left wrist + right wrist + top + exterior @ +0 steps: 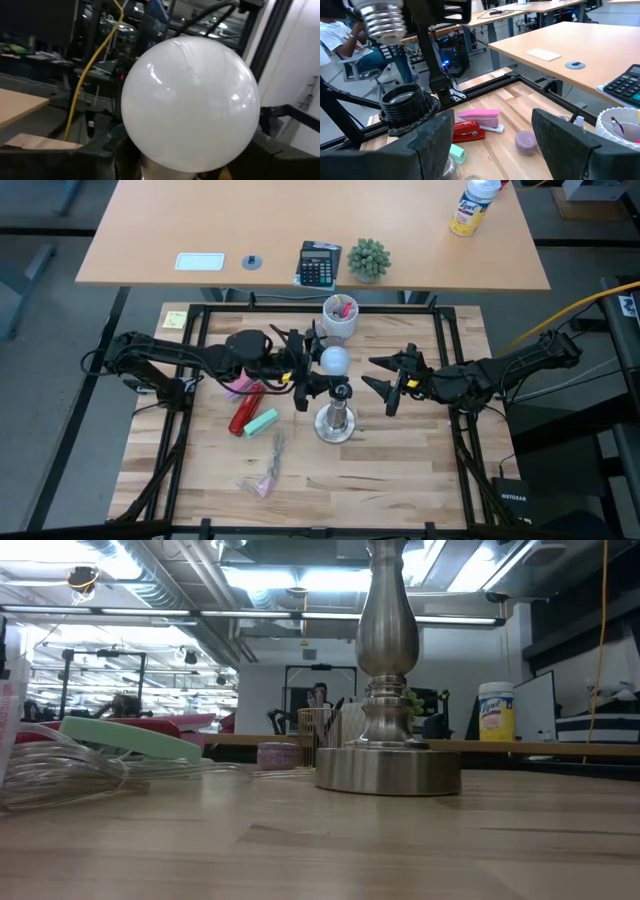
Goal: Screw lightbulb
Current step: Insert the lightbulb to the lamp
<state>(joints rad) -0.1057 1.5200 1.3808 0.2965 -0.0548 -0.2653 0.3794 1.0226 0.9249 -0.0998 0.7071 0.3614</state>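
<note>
The lightbulb [333, 360], a frosted-white globe, hangs over the middle of the table with my left gripper [316, 370] shut on it. Its silvery screw base [382, 20] points down, a short way above the black socket mouth [406, 102] of the silvery socket stand [337, 422]. The stand rests on its round base [388, 768]. The globe [190, 105] fills the left wrist view. My right gripper [388, 385] stands open to the right of the stand, with nothing between its fingers [432, 140]. My left gripper holds the lightbulb low on its globe, near the neck [165, 167], between its two fingers [95, 152]. The spot itself lies at the picture's lower edge. The fingers come about level from the table's left. The bulb stands upright, globe up, lifted clear of the socket.
A white cup [340, 317] with pens stands just beyond the bulb. Left of the stand lie a red stapler [243, 415], a pink item [240, 388], a mint-green block [262, 423] and clear plastic [268, 475]. A purple lump [525, 141] lies near the cup.
</note>
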